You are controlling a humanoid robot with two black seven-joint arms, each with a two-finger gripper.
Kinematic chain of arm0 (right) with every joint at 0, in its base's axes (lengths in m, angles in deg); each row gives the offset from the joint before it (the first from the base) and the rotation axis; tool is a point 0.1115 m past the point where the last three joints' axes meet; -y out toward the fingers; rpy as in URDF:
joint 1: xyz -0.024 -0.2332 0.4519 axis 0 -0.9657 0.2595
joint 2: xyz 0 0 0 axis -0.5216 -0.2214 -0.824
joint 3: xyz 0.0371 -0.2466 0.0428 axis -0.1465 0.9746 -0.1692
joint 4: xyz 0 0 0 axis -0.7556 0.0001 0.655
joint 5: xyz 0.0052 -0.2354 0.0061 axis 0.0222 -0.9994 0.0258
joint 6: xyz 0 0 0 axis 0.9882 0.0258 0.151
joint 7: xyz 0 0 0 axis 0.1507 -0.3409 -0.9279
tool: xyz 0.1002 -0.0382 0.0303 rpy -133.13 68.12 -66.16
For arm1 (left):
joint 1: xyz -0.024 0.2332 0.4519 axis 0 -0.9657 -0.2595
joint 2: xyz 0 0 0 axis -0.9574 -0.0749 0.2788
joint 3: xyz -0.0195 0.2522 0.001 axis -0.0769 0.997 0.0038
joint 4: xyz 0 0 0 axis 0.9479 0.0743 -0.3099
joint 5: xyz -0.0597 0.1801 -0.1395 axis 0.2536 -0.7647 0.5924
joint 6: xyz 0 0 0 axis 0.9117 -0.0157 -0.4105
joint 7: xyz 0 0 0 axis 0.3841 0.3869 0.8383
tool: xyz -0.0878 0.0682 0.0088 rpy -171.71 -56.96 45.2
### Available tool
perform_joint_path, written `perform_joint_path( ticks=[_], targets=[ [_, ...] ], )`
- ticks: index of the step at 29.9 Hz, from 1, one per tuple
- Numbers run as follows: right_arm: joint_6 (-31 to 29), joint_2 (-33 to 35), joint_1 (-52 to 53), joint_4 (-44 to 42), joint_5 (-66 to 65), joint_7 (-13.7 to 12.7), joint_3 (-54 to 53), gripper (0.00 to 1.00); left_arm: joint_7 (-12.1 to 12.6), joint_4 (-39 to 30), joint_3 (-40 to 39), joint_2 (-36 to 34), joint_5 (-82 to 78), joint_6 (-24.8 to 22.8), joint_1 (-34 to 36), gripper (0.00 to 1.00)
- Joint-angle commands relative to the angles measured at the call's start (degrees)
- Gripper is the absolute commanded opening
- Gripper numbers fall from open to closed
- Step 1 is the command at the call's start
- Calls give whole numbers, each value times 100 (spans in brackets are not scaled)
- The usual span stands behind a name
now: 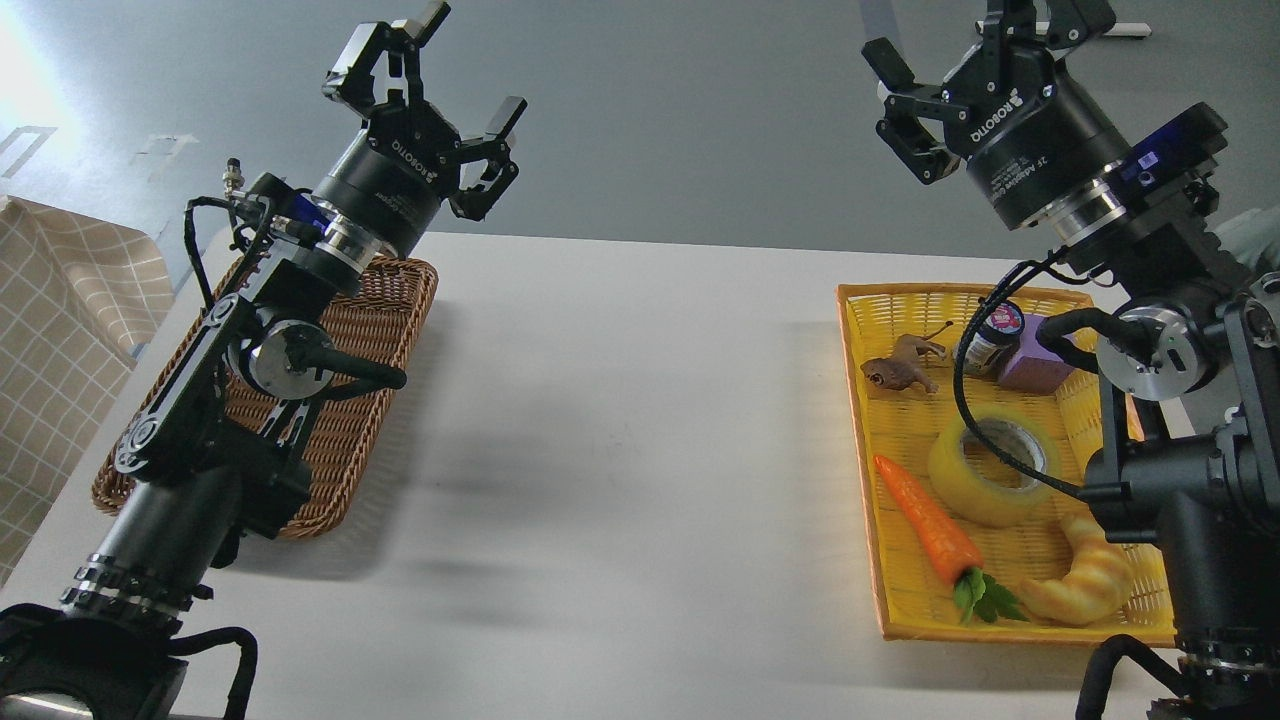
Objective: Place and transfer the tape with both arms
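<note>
You are looking down at a white table (620,420) with both arms raised above it. Your left gripper (450,75) is hanging over the far left of the table with its fingers spread apart and nothing between them. Your right gripper (905,100) is sitting high at the upper right, also with its fingers apart and empty, well above the yellow basket (860,400).

The tape (985,470) is lying in the yellow basket on the right side of the table, near the middle of it, with its core facing up. A black cable from your right arm is crossing in front of the roll. A carrot (925,525) is lying just beside the tape on its left, its green leaves pointing toward the near rim. A croissant (1085,580) is sitting near the tape, at the basket's near right corner. Farther back in the basket, a small brown animal figure (900,365) is lying on its side, and beside it a dark jar (995,340) is touching a purple block (1035,370).

A brown wicker basket (380,320) is resting on the left side of the table, partly hidden by your left arm, well apart from the yellow one. A checked cloth (60,330) is showing at the left edge.
</note>
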Motion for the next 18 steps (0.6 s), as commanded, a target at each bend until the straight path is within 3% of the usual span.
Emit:
perform_joint_path(
  ticks=[1,18],
  targets=[
    [3,0,0,-8,0,0,9,100,21,-7,34,-6,-15,40,8,98],
    [21,0,-18,-8,0,-9,35,100,4,-7,17,-15,-24,32,25,98]
  ],
)
